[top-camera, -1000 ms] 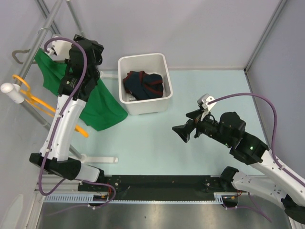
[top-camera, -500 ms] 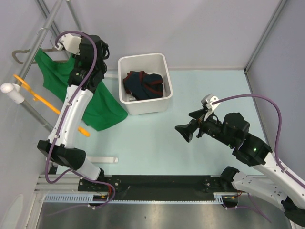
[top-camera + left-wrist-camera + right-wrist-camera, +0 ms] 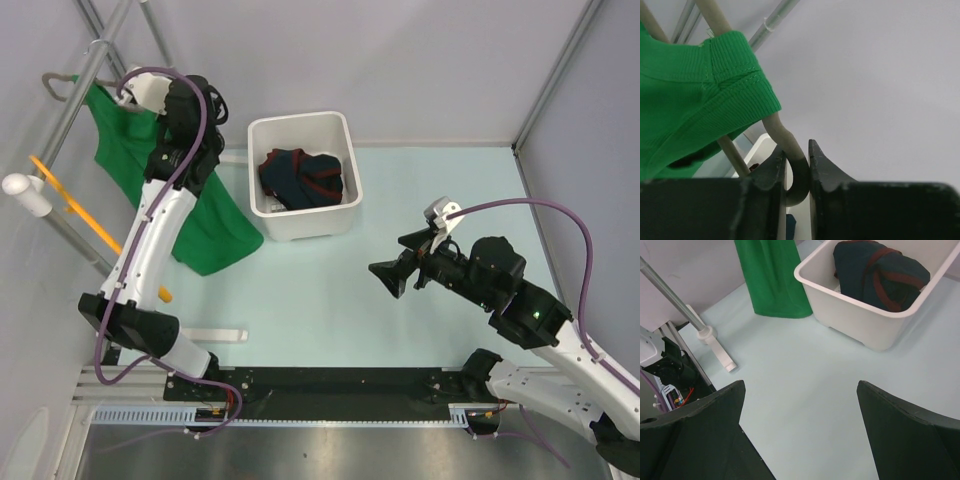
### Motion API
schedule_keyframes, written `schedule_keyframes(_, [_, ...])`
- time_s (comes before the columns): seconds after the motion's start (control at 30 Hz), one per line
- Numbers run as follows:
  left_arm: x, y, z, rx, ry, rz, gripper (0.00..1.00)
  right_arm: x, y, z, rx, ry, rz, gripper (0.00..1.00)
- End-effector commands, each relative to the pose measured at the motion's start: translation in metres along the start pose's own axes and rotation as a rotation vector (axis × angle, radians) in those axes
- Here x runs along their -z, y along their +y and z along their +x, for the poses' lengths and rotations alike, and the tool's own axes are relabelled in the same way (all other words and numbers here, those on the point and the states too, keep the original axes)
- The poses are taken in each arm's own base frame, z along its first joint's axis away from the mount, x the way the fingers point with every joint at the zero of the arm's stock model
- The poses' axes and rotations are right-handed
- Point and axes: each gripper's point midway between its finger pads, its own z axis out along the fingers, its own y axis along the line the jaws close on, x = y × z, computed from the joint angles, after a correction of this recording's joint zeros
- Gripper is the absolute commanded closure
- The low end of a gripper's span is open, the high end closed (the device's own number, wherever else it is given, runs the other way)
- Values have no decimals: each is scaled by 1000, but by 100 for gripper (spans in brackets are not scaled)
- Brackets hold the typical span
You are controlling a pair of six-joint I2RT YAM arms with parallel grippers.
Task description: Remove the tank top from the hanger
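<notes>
Left tool (image 3: 796, 156) pinching hanger (image 3: 782, 132) end, left of bin (image 3: 300, 222). Tank top (image 3: 215, 225) hanging on hanger, also left of bin. Bin holding dark garment (image 3: 300, 178). Right tool (image 3: 800, 390) gaping wide, empty, right of bin.

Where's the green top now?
The tank top hangs at the top view's far left on the hanger, beside the white bin; the left gripper pinches the hanger's end.

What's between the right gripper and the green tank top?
Only bare table separates the right gripper from the tank top, clear in the top external view; the white bin sits just aside.
</notes>
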Motion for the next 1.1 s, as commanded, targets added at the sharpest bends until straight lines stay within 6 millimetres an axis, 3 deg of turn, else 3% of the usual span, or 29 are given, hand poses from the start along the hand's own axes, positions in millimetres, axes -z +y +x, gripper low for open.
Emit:
schedule_keyframes(0.0, [13, -20, -40, 21, -78, 92, 95, 5, -2, -14, 8, -44, 15, 0])
schedule_keyframes(0.07, [15, -22, -41, 22, -76, 103, 100, 4, -2, -13, 3, -44, 15, 0])
schedule_keyframes(0.27, [28, -33, -53, 7, -108, 135, 100, 3, -1, -14, -2, -46, 10, 0])
schedule_keyframes(0.4, [48, -55, -59, -45, -123, 187, 100, 2, -1, -14, -6, -43, 9, 0])
schedule_keyframes(0.57, [72, -59, -63, -27, -113, 235, 100, 0, 2, -14, -17, -40, -2, 0])
schedule_keyframes(0.77, [93, -48, -38, -31, 1, 325, 100, -4, 3, -15, -26, -33, -9, 0])
schedule_keyframes(0.9, [110, -29, -20, -52, 80, 367, 100, -8, 5, -15, -31, -25, -18, 1])
schedule_keyframes(1.07, [119, -5, -18, -82, 109, 343, 100, -17, 8, -14, -42, -15, -36, 0])
